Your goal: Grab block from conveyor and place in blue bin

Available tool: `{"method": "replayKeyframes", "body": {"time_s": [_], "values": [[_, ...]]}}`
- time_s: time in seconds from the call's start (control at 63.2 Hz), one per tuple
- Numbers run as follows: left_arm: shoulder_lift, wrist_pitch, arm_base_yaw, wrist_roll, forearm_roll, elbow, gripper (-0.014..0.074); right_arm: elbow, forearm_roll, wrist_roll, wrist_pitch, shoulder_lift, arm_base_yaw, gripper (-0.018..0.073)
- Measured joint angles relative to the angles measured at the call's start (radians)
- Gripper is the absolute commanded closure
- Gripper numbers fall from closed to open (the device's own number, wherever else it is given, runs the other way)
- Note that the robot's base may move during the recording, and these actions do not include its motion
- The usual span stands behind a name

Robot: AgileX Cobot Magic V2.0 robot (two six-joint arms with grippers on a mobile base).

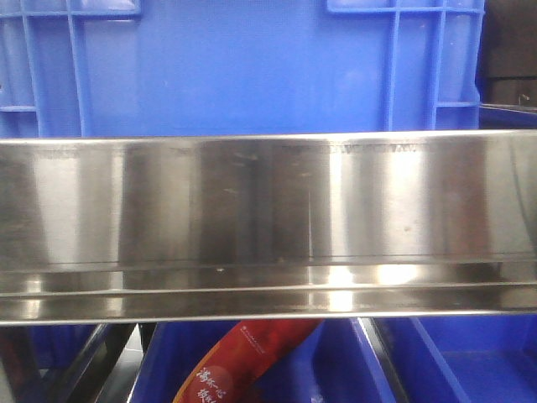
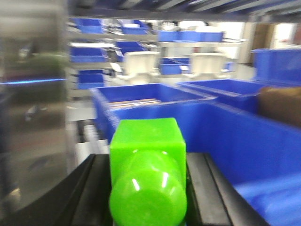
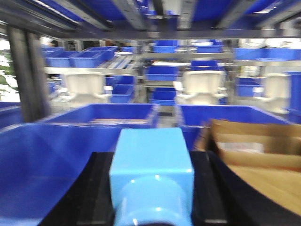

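Green block (image 2: 146, 139) sat clenched between the black fingers of the left gripper (image 2: 148, 188), held in the air just short of the near wall of the blue bin (image 2: 225, 136) and above its rim line, not yet over the opening. The right gripper (image 3: 150, 200) was likewise clamped on a light blue block (image 3: 150, 157), facing the same kind of blue tub, with brown cardboard (image 3: 254, 155) off to one side of it. No belt showed in any view; the front camera saw only a brushed steel panel (image 1: 268, 210) across more blue tubs, one holding a red packet (image 1: 243, 361).

Both blocks looked like hard, glossy moulded plastic: probably light, stiff and unlikely to deform, but slick enough to twist under a loose pinch. Each had a square body with a rounded stub toward the camera. The flat opposite faces of the square body seemed the sound place to grip, as the jaws did here, rather than the curved stub.
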Motion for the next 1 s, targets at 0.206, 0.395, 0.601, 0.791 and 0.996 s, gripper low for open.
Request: {"method": "replayKeyframes", "body": {"time_s": [0.206,0.395,0.601,0.791,0.996], "values": [[0.240,0.003,-0.086,0.000,-0.019,-0.159,0.0708,-0.073,0.005,0.000,-0.035,0.208,0.141,0.0721],[0.427,0.003,-0.177,0.000,-0.021,-0.257,0.0708,-0.196,0.007,0.000,-0.044,0.395,0.285,0.0721],[0.593,-0.004,-0.236,0.000,-0.015,-0.332,0.0708,-0.321,0.007,0.000,-0.048,0.619,0.396,0.0721],[0.693,-0.011,-0.238,0.000,-0.011,-0.345,0.0630,-0.360,0.010,0.000,-0.050,0.754,0.420,0.0653],[0.719,-0.011,-0.238,0.000,-0.011,-0.345,0.0275,-0.360,0.023,0.000,-0.052,0.801,0.420,0.0151]]}}
